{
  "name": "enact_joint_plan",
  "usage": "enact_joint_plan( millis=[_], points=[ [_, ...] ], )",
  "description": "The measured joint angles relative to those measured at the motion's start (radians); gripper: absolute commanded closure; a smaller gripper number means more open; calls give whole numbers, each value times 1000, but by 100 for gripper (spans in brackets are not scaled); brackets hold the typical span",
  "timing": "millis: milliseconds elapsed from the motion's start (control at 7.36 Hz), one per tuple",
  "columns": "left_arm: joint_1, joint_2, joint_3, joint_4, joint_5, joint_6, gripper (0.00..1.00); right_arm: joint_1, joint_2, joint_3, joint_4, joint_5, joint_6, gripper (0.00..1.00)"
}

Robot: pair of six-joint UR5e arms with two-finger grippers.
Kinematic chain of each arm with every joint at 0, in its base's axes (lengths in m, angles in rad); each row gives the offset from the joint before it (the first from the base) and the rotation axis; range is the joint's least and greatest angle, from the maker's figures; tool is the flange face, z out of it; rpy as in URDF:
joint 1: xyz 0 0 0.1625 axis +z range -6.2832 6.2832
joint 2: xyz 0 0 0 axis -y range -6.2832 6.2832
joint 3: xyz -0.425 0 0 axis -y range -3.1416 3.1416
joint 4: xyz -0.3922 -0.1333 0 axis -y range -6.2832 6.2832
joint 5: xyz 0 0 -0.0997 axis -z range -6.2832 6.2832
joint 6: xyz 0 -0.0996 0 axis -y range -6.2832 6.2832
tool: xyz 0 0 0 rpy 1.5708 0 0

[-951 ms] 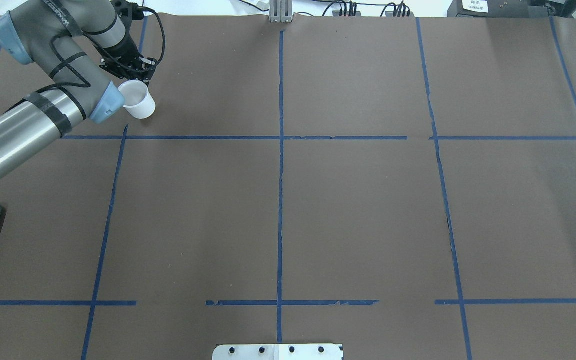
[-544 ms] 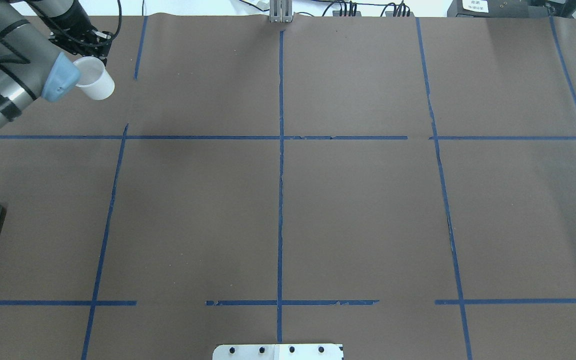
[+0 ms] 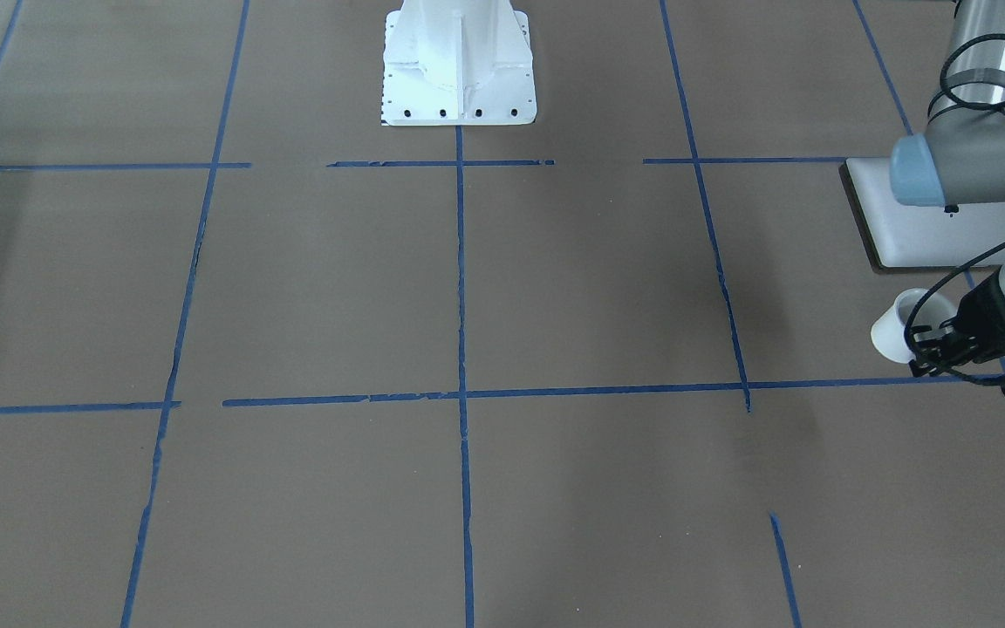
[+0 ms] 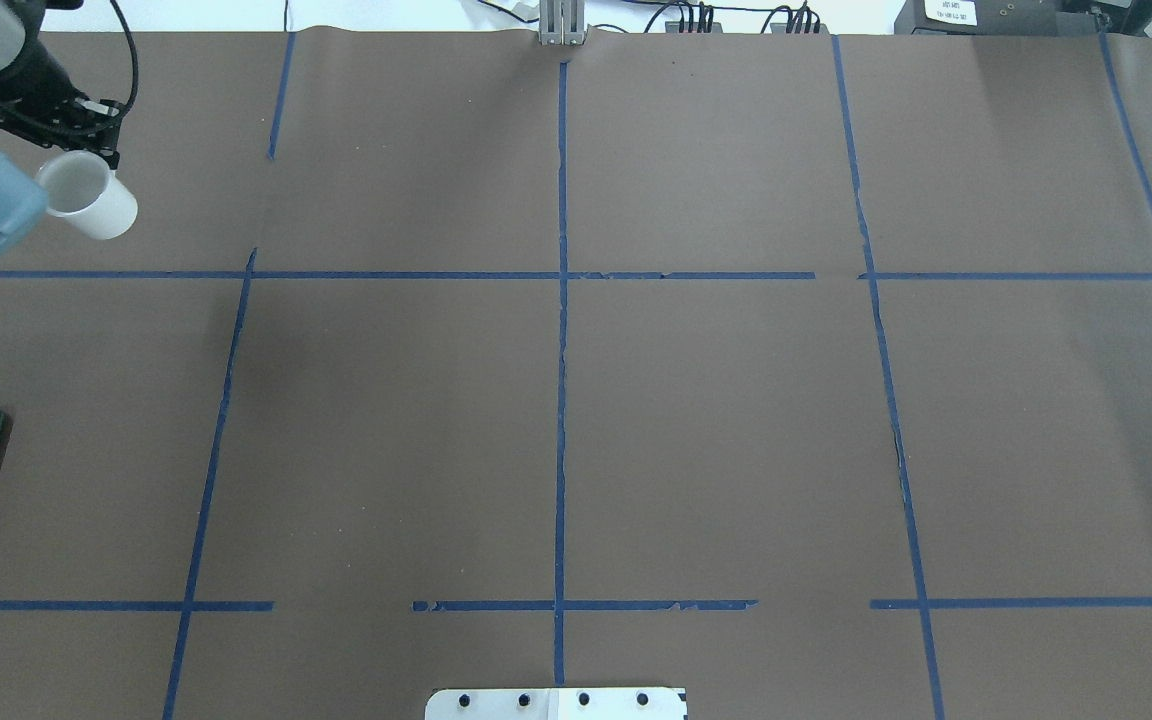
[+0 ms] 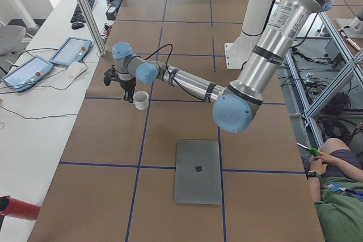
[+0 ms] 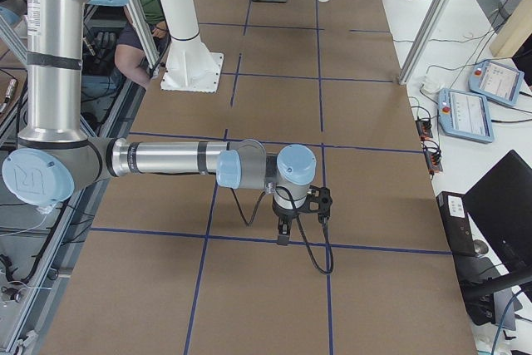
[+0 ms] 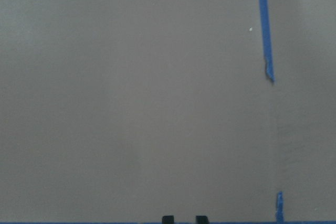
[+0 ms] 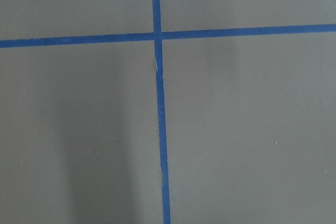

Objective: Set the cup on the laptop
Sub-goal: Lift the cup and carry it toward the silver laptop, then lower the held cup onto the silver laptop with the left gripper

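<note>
The left gripper (image 3: 926, 344) is clamped on the cup (image 3: 891, 330) and holds it upright above the tabletop (image 4: 736, 420), apart from the laptop (image 5: 197, 171), which lies flat and closed. The right gripper (image 6: 282, 237) hangs over blue tape lines (image 8: 160, 129) (only a side view shows it, so I cannot tell its opening).

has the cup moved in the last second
Yes: in the overhead view the cup was at the vertical blue tape line and now hangs well left of it.
</note>
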Motion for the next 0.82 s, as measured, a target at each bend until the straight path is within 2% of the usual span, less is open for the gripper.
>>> enact_joint_plan(
  millis=[408, 680, 816],
  points=[
    [-72, 281, -124, -53, -34, 96, 100, 0, 0, 0, 0, 0, 0, 0],
    [-90, 460, -142, -202, -37, 95, 100, 0, 0, 0, 0, 0, 0, 0],
    [-93, 516, -125, -281, -37, 82, 100, 0, 0, 0, 0, 0, 0, 0]
  ],
)
